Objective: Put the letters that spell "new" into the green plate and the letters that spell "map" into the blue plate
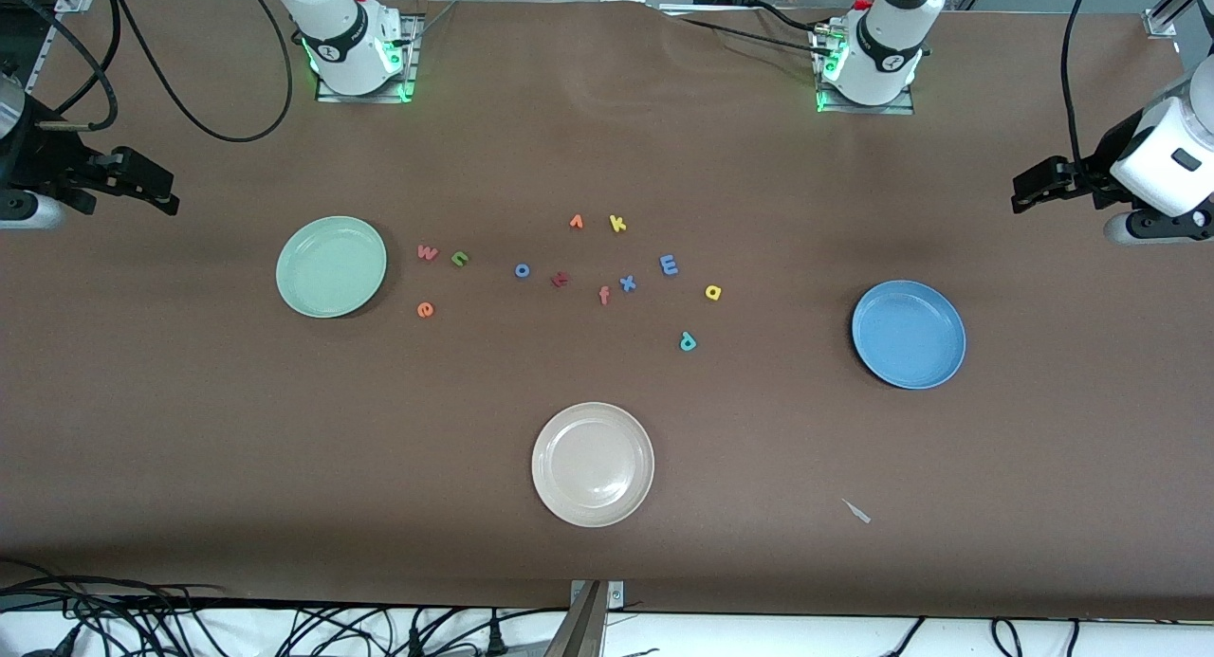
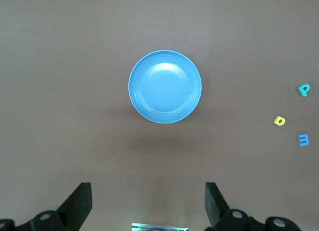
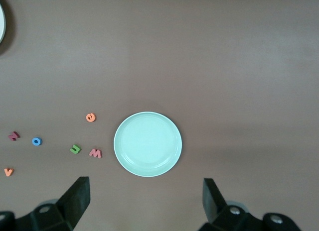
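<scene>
- Letters for "new", green n [image 1: 459, 258], orange-red e [image 1: 425, 309] and pink w [image 1: 428, 252], lying on the counter [image 1: 190, 429] just beside the green plate [image 1: 302, 295], none inside yet.
- Blue m [image 1: 669, 265], yellow a [image 1: 713, 293] and teal p [image 1: 688, 340] lying between the middle letters and the blue plate [image 1: 877, 361], apart from it.
- Right hand [image 3: 144, 203] up over the counter near the green plate, spread wide, holding nothing, probably waiting to pick.
- Left hand [image 2: 147, 203] up near the blue plate, wide and holding nothing too.

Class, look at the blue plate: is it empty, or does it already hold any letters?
Empty. The blue plate shows only its bare inside in the front and left wrist views; the blue m, yellow a and teal p lie on the table.
</scene>
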`<state>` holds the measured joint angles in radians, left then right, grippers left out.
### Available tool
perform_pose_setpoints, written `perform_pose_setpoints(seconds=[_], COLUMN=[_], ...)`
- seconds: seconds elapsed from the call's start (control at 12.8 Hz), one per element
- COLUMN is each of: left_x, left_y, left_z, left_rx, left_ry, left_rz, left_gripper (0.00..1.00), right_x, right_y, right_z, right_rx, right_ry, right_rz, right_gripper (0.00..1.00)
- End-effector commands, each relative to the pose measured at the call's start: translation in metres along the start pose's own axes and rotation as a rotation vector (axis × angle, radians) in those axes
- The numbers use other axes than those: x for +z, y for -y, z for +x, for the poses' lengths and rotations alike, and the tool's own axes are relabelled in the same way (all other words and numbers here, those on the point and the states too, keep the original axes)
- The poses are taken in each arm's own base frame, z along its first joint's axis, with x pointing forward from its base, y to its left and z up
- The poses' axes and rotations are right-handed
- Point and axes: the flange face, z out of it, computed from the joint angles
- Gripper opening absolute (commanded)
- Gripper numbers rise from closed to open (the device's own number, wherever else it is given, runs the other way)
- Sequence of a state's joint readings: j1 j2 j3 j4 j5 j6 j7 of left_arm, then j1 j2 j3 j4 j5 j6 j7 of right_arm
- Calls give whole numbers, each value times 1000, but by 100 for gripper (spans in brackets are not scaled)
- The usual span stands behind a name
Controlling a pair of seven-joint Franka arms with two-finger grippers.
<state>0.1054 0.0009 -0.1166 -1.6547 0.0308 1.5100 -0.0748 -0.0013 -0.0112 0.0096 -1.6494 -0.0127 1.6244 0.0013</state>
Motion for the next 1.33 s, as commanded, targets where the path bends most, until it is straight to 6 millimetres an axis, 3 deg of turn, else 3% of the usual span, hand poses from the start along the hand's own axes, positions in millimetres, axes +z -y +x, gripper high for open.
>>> perform_pose_setpoints(seconds=[0.0, 1.25], left_x=[-1, 4], left_y=[3, 10], left_z=[-1, 5], left_rx=[19, 14], left_ry=[6, -2], left_rz=[-26, -45], left_gripper=[100, 100], right_x=[-3, -4], right_y=[-1, -2], right_z=[0, -1], right_rx=[6, 12], right_ry=[-11, -3], right_rz=[-1, 2], right_gripper=[100, 100])
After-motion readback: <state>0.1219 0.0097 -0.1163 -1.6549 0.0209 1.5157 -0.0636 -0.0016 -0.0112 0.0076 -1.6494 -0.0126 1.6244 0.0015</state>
